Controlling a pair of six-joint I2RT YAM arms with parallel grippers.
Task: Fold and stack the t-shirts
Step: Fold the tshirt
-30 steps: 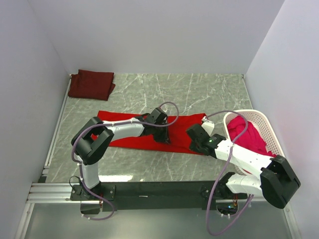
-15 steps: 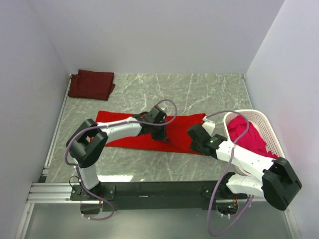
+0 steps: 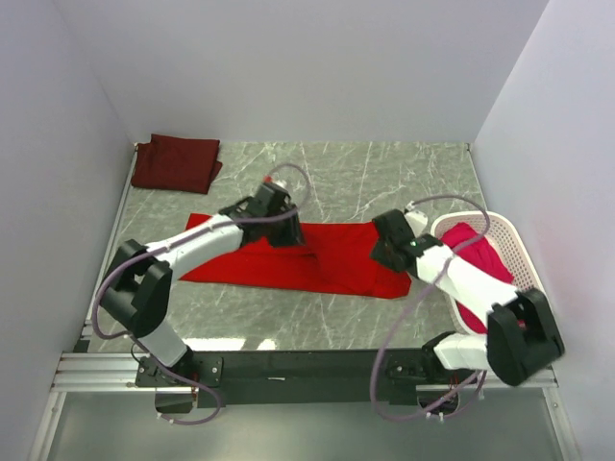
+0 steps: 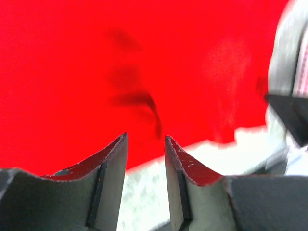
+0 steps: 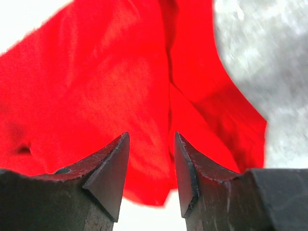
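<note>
Marble tabletop carried a folded maroon t-shirt in its far left corner. The red t-shirt lay part-folded and pink t-shirts waited in the basket. Left fingers and right fingers gaped empty.

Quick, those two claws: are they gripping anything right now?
Left gripper: open, holding nothing, poised over the red t-shirt.
Right gripper: open, holding nothing, over the same shirt.

Basket blocking right side, maroon shirt far-left, tabletop open between
</note>
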